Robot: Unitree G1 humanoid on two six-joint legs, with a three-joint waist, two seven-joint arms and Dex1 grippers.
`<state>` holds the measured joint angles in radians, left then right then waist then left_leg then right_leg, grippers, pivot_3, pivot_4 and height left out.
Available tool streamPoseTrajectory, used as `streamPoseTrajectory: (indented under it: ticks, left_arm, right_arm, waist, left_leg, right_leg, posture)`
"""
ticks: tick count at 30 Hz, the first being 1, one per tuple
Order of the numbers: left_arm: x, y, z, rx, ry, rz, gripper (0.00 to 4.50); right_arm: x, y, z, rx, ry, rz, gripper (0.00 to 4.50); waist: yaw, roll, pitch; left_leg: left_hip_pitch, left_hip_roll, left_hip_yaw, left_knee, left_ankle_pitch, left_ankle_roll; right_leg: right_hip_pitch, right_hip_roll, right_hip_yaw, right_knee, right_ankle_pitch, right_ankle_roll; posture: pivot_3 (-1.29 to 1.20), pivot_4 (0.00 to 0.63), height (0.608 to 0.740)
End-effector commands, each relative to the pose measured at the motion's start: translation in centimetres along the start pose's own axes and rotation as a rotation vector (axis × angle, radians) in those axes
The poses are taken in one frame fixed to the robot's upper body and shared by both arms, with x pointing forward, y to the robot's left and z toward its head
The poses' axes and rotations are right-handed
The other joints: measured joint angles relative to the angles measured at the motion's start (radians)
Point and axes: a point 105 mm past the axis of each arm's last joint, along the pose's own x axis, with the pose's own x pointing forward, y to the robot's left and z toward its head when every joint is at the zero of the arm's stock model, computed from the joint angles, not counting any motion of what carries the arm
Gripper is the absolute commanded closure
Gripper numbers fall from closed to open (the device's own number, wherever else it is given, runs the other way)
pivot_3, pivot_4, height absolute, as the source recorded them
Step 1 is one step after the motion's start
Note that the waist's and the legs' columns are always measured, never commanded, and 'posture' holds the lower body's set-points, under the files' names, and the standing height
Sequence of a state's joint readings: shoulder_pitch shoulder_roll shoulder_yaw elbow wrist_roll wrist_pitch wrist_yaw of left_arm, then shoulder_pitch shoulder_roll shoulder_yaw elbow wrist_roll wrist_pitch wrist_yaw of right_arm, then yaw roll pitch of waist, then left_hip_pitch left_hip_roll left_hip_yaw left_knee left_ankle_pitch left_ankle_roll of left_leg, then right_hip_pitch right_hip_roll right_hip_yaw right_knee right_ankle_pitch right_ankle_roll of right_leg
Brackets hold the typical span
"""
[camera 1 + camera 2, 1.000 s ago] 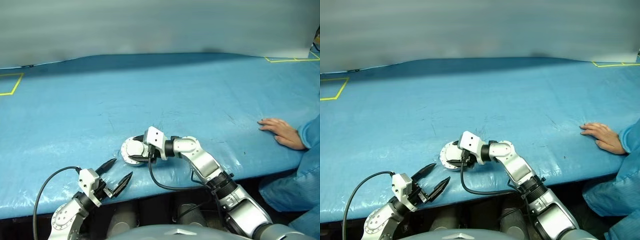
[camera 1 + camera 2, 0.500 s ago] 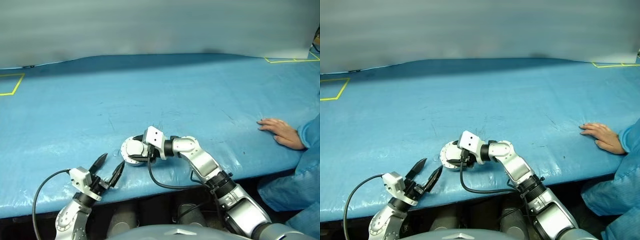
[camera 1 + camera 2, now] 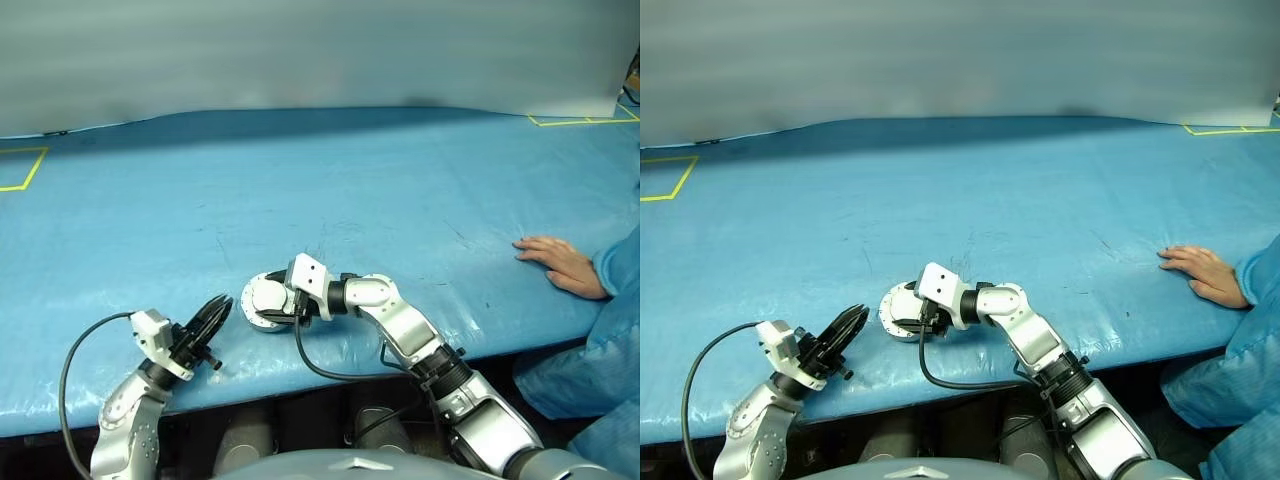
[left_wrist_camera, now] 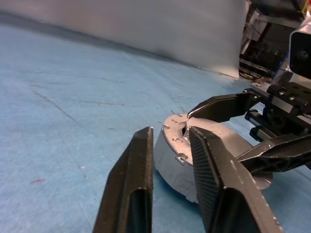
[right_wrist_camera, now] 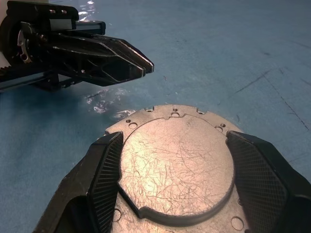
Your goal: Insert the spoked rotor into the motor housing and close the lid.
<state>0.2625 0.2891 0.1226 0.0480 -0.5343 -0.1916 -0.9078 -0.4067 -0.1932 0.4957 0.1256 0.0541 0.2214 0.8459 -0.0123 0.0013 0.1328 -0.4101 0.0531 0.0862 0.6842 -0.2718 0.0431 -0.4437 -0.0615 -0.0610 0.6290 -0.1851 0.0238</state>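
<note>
Right wrist view: your right gripper (image 5: 175,179) jaws straddle the round scratched silver lid (image 5: 177,162), closed on the squat grey housing (image 4: 180,155) at the blue tabletop's (image 3: 400,180) near edge. Left gripper (image 3: 213,318) jaws are pinched narrow, empty, just beside. Keep the housing steady; press the lid flat.

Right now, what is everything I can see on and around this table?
Table cover: one, blue, over the whole table.
Tape marks: two, yellow, far corners.
Motor housing: one, grey, near edge, between the arms.
Lid: one, silver, scratched, lying shut on the housing.
Person's hand: one, resting flat at the right edge, blue sleeve.
Left gripper: black fingers shut on nothing, just left of the housing.
Right gripper: black fingers astride the lid's raised centre.
</note>
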Motion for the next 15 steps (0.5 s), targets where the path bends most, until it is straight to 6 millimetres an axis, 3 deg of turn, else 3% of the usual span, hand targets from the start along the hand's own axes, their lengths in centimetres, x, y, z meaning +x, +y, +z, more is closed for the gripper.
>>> streamPoseTrajectory:
  ticks: [1,10,15]
  left_arm:
    - [1.0,-0.3,0.4,0.069,0.003,-0.063,4.47]
    - [1.3,-1.6,-2.5,0.149,0.213,-0.203,4.47]
    - [1.2,-1.8,-3.0,0.17,0.24,-0.202,4.47]
  right_arm:
    - [-0.3,-0.2,-1.7,0.02,0.063,-0.029,1.28]
    - [-0.5,-0.3,-1.6,0.023,0.056,-0.047,1.28]
    - [-0.5,-0.2,-1.6,0.036,0.05,-0.047,1.28]
  waist:
    - [0.0,0.0,0.0]
    - [0.002,0.0,0.0]
    - [0.002,0.001,-0.001]
  left_leg:
    - [0.0,0.0,0.0,0.0,0.0,0.0]
    - [0.0,0.0,0.0,0.0,0.0,0.0]
    - [0.002,0.0,0.0,0.0,0.0,0.0]
  right_leg:
    - [0.0,0.0,0.0,0.0,0.0,0.0]
    - [0.001,0.0,0.0,0.0,0.0,0.0]
    - [0.002,-0.002,0.0,0.0,0.0,0.0]
  posture:
    - [0.0,0.15,0.74]
    - [0.0,0.15,0.74]
    - [0.0,0.15,0.74]
